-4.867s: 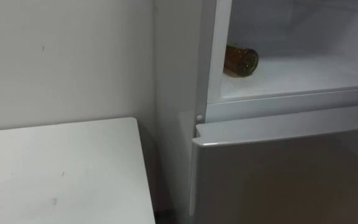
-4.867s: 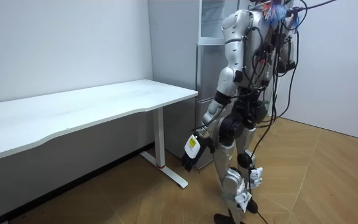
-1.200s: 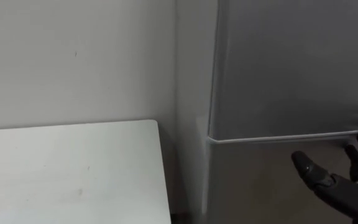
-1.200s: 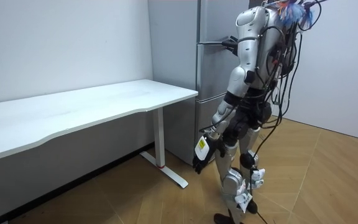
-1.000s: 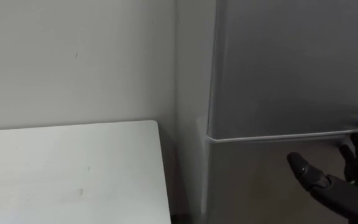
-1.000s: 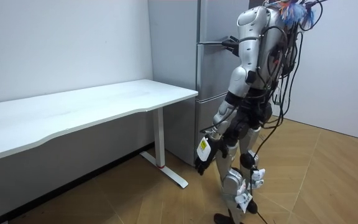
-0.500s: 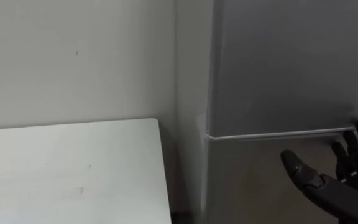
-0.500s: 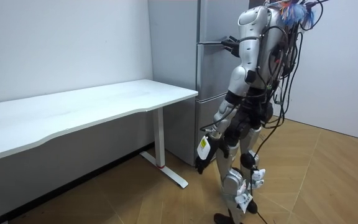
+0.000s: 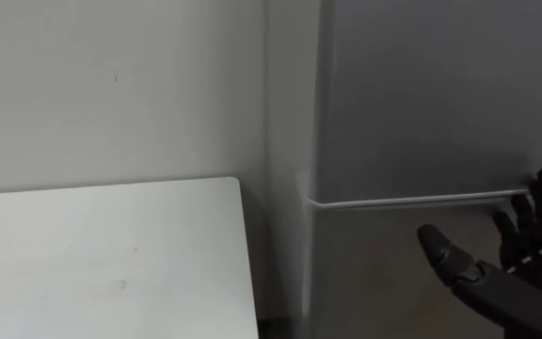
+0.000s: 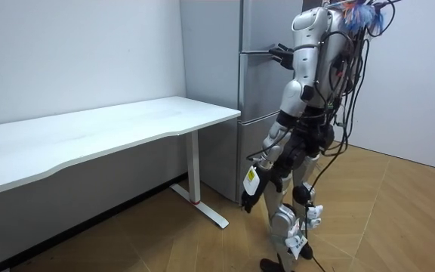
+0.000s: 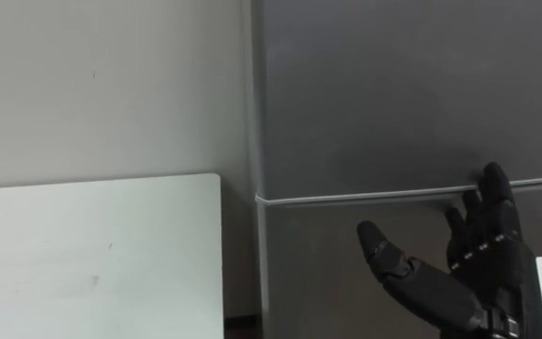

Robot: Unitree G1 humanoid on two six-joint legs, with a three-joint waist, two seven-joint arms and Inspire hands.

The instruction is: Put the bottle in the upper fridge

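Upper fridge door (image 9: 431, 94) is sitting shut now. The bottle, lying inside moments ago, is hidden behind it, so the job is looking done. Right hand (image 11: 464, 278), fingers released, is hovering lower right at the door seam. Left hand (image 10: 249, 198) is hanging by the leg, state I cannot tell.

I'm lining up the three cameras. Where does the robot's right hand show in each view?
Left eye view: right hand at the lower right, open, fingertips up by the door seam of the fridge.
Right eye view: lower right, nearer the middle, under that seam.
Room view: upper middle, raised to the fridge front.
Shared landmark: the door seam.
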